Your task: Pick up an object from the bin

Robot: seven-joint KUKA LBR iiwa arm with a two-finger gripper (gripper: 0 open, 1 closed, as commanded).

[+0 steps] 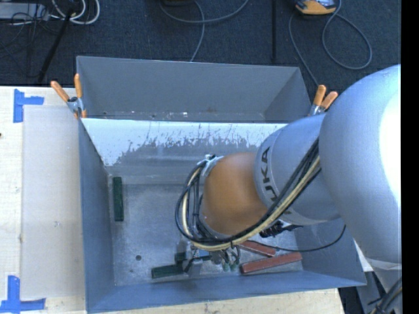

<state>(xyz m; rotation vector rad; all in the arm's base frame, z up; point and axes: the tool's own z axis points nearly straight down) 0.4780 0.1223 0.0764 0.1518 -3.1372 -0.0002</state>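
Dark carpet floor (150,28) — trailing cables (273,31)

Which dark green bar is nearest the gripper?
The green bar at the bottom of the view, just left of the gripper; the other green bar lies apart, far to the left.

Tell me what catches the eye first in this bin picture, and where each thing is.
The silver arm with its orange wrist cover dominates, reaching from the right over the middle of the bin. Its gripper is low at the front floor, beside a flat dark green strip, with reddish-brown sticks to the right. A dark green bar lies alone by the left wall.
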